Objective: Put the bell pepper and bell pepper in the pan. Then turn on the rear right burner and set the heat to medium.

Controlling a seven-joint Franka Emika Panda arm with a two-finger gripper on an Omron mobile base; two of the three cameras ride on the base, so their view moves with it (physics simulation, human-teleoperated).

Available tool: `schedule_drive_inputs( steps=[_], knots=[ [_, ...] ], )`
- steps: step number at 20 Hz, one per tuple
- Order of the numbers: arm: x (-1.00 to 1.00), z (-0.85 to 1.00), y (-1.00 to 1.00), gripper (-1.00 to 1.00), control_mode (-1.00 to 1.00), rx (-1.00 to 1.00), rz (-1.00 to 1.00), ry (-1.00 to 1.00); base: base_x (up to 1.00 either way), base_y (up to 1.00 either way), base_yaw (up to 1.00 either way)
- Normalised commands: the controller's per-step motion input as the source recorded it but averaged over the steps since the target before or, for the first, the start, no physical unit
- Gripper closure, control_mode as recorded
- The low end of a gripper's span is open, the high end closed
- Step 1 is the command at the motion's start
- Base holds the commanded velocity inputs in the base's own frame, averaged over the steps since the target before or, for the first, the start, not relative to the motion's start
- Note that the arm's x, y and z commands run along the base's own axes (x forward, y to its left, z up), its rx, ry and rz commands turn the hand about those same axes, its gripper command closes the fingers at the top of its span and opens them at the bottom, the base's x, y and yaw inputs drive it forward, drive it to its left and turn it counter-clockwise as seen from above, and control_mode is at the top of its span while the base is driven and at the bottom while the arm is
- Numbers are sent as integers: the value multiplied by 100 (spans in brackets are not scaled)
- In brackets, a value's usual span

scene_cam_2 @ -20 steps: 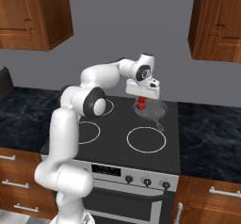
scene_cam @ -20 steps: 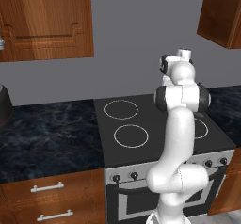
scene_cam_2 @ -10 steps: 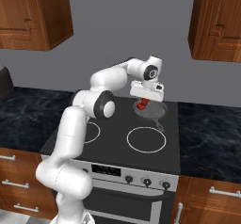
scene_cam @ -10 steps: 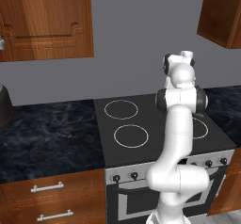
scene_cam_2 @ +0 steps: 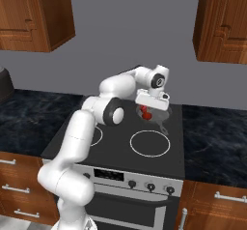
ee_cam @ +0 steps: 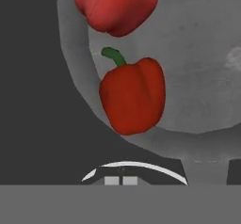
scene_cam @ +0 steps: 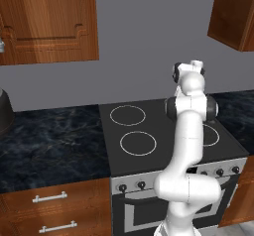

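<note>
Our pincer hangs above the pan at the rear right of the black cooktop, its jaws closed together and gripping nothing. Both red bell peppers lie inside the pan: one with its green stem showing, the other just beside it.

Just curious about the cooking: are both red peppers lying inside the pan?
Yes, the hand view shows both bell peppers lying on the grey pan.
</note>
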Motion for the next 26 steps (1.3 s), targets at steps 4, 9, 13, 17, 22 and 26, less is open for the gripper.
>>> schedule_drive_inputs(
  steps=[4,9,13,17,22,26],
  knots=[
    [0,-8,0,100,-100,1,6,0,0,0,0],
    [-9,4,0,100,-100,0,5,0,0,0,0],
    [-51,14,0,100,-100,0,5,-7,0,0,0],
    [-97,12,0,100,-100,0,5,-15,0,0,0],
    [-100,2,1,100,-100,0,4,-30,0,0,0],
    [-100,2,15,100,-100,0,4,-47,0,0,0]
  ],
)
